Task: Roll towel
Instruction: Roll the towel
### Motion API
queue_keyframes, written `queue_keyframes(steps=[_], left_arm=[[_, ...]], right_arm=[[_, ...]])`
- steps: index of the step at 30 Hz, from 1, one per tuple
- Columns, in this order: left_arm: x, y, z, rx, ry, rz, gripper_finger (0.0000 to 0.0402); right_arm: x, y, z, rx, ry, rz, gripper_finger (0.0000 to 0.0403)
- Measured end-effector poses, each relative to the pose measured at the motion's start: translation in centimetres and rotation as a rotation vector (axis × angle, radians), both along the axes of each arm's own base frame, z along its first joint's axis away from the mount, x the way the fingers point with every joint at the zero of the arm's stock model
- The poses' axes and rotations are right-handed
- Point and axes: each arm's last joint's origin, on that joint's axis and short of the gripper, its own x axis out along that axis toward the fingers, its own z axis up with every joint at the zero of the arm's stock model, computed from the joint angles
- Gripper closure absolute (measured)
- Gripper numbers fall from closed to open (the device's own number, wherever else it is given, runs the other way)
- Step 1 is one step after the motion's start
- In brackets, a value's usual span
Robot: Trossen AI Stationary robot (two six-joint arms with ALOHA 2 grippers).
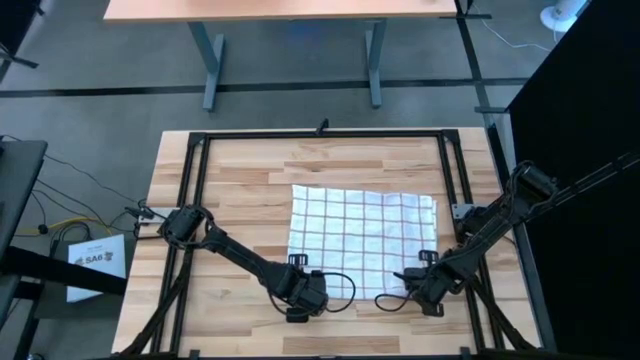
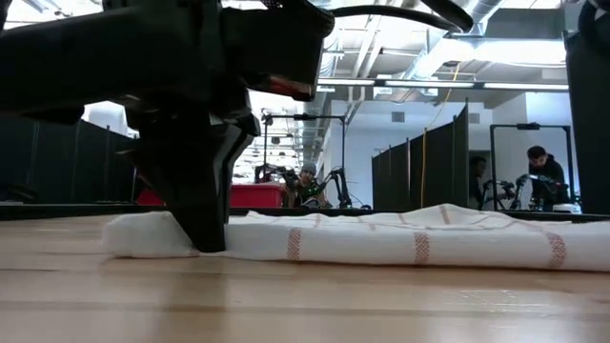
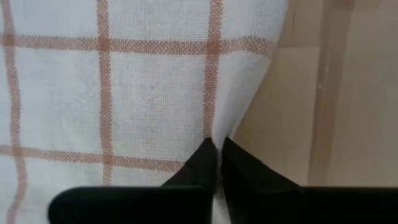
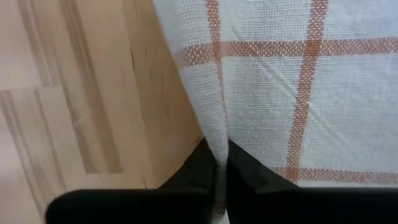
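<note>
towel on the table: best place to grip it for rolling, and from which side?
Grip the towel at its two near-edge corners, coming from the near side. It lies flat and spread, so only the edges offer a fold to pinch. Both grippers already do this: left gripper and right gripper are each shut on a pinch of corner fabric.

just one towel (image 1: pixel 362 232) on one wooden table (image 1: pixel 240 190), plus two grippers, left (image 1: pixel 300 290) and right (image 1: pixel 428 281), each pinching it

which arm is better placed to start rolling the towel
Neither clearly, by my reading: the left gripper and the right gripper each pinch a near corner of the towel, so the roll likely starts with both together.
</note>
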Motion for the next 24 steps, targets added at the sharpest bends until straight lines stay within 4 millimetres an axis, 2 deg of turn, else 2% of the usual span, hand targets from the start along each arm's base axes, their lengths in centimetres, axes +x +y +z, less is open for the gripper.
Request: queue_keyframes(steps=[12,19,24], left_arm=[[-0.2,0.0,0.7,-0.042,0.002,0.013,0.0401],[-0.1,0.9,2.3,-0.103,-0.009,0.020,0.0402],[0.2,1.4,2.3,-0.164,0.020,-0.010,0.0402]], right_arm=[[-0.9,0.9,0.0,0.020,0.005,-0.024,0.0402],[-0.7,1.2,0.1,0.057,-0.003,-0.031,0.0402],[-0.6,1.3,0.2,0.088,0.010,-0.042,0.0402]])
